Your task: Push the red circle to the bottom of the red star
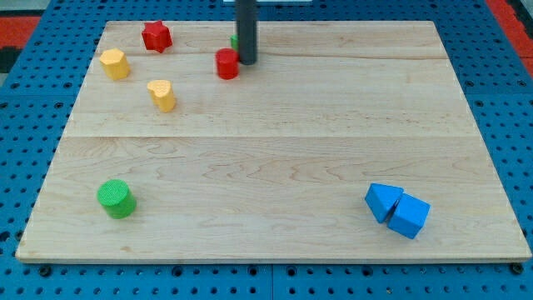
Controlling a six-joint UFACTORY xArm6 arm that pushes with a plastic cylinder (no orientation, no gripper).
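Right, no claw, just your tip (247,62) touching the red circle (226,64): shove left, stop under the red star (156,37)

Red circle (226,64) and red star (156,37); two yellow blocks (114,63) (162,95); green cylinder (116,198); two blue blocks (383,201) (410,216); pale wood-grain worktop (275,158); dark rod, my tip (247,62).

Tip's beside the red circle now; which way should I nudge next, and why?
Probably push toward the view's left and slightly down: my tip sits just right of the red circle, and the red star lies up-left, so the circle must end below it.
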